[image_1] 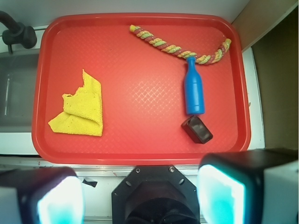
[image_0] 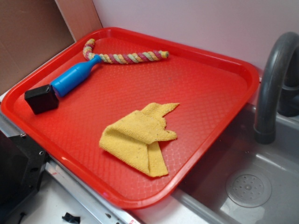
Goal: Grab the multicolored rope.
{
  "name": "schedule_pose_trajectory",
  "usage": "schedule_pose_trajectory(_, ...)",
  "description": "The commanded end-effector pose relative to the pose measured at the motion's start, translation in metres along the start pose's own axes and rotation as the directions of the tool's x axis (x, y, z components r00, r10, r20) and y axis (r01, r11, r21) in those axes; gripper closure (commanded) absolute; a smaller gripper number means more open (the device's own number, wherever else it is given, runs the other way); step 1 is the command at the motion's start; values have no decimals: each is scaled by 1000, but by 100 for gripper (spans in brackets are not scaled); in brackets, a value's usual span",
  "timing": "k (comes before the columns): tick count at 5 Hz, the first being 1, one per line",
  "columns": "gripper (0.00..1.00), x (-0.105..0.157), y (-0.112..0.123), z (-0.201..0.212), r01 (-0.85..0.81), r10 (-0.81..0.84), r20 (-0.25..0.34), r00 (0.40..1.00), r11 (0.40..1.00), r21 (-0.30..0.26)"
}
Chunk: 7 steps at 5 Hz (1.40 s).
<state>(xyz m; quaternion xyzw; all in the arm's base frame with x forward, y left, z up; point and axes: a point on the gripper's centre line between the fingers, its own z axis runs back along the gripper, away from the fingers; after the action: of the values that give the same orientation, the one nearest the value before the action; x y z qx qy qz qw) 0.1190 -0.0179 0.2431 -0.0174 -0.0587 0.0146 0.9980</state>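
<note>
Wrist view, left to right. Dark faucet (image_1: 18,33) at 10 o'clock, off the tray, above a grey sink (image_1: 16,93). Red tray (image_1: 140,156) fills the middle. Folded yellow cloth (image_1: 80,108) lies at 9 o'clock on it, well apart from everything else. Wide bare tray floor between cloth and bottle.

Multicolored rope (image_1: 180,45) runs along the far rim at 12 to 1 o'clock, its right end curling up near the tray's right rim. Blue bottle (image_1: 193,91) stands lengthwise below it, neck tip touching the rope. Black block (image_1: 197,129) sits just beside the bottle's base at 4 o'clock.

Gripper (image_1: 140,196) at 6 o'clock, off the tray's near edge; two lit pads (image_1: 219,193) stand far apart, holding nothing.

Exterior view: no gripper in sight. Rope (image_0: 128,57) hugs the tray's back rim near the wall (image_0: 196,23); the sink drain (image_0: 248,189) shows at 4 o'clock, a pale surface (image_0: 60,203) at 7 o'clock below the tray.
</note>
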Motion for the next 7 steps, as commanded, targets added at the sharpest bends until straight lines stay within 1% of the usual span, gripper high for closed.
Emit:
schedule_pose_trajectory(1, 0, 0, 0, 0, 0, 0, 0, 1000, 1000, 0)
schedule_pose_trajectory(2, 0, 11, 0, -9, -221, 219, 49, 975, 975, 36)
schedule_pose_trajectory(3, 0, 30, 3, -27, -457, 455, 52, 889, 889, 36)
schedule_pose_trajectory(4, 0, 50, 13, -43, -660, 651, 131, 748, 750, 40)
schedule_pose_trajectory(5, 0, 69, 28, -67, -827, 818, 141, 558, 562, 17)
schedule_pose_trajectory(6, 0, 90, 44, -84, -939, 931, 159, 328, 340, -56)
schedule_pose_trajectory(7, 0, 98, 68, -100, -989, 976, 201, 82, 104, -104)
